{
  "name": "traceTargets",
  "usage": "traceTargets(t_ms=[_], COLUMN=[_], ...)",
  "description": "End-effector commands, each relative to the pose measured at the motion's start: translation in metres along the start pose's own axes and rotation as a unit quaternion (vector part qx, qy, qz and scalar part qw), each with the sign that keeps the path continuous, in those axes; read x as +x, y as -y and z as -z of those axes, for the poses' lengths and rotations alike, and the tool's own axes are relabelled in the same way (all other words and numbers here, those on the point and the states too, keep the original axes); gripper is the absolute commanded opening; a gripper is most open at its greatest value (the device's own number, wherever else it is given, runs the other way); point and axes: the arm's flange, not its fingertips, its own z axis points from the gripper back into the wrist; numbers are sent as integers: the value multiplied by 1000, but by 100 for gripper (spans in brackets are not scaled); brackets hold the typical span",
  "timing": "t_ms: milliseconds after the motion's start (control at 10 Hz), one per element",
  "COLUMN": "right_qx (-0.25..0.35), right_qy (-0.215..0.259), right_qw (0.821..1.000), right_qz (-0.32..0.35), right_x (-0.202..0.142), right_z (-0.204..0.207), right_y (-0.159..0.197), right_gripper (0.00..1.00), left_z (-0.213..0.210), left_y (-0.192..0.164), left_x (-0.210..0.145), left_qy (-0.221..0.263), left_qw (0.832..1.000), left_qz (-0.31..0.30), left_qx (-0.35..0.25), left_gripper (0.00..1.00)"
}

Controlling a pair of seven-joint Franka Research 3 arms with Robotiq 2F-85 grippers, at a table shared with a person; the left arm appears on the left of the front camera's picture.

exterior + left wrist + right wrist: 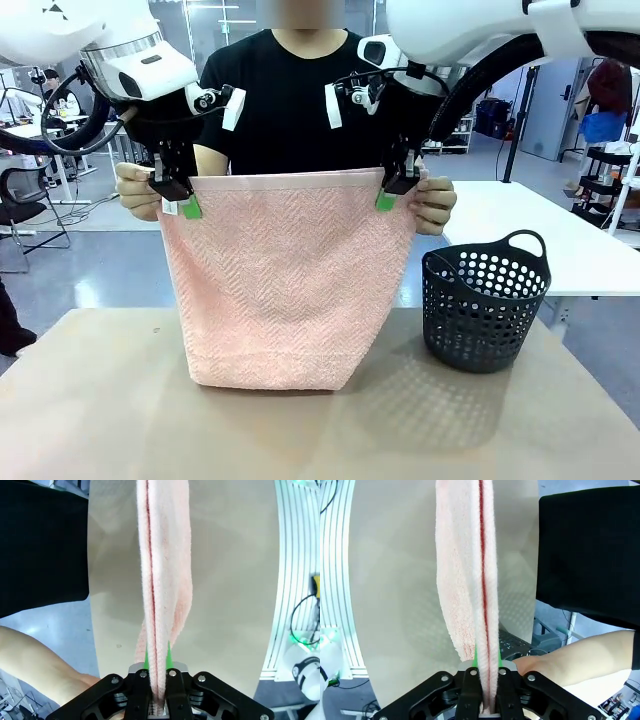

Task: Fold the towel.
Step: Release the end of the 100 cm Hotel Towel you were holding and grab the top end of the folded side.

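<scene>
Nearest the camera lies the bare table (100,400), and on it rests, or all but rests, the rounded bottom fold of the towel (285,290), which hangs doubled in two layers from its top hem. From that fold the cloth rises straight toward 12 o'clock, so its drop runs 12 to 6 while the hem, its long line here, runs level from 9 to 3 between the two arms. The dark basket (485,300) stands on the table at 3 o'clock of the towel, apart from it. At the hem's 9 o'clock corner the left gripper (178,195) is clamped on both layers, and at the 3 o'clock corner the right gripper (395,190) pinches the same way. Each wrist view shows the green pads closed on the cloth's edge, with the towel running from 6 toward 12 o'clock. So the towel lies below both grippers, at their 6 o'clock, and neither arm looks nearer than the other. Just outside each gripper, on the far side, a hand of the person (135,190) also grasps a corner. Laying the cloth down would likely need both arms to lower together, keeping the hem level.
</scene>
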Motion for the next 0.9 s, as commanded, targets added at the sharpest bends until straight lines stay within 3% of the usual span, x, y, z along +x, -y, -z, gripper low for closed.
traceTargets(t_ms=[0, 800], right_qx=[3, 0], right_qy=[4, 0], right_qw=[1000, 1000], right_qz=[-6, 0], right_x=[-4, 0], right_z=[0, 0], right_y=[-3, 0], right_gripper=[0, 0], left_z=[-1, 3], left_y=[7, 1], left_x=[-6, 1], left_qy=[4, 1], left_qw=[1000, 1000], left_qz=[-4, -1], left_qx=[-9, -4], left_gripper=[0, 4])
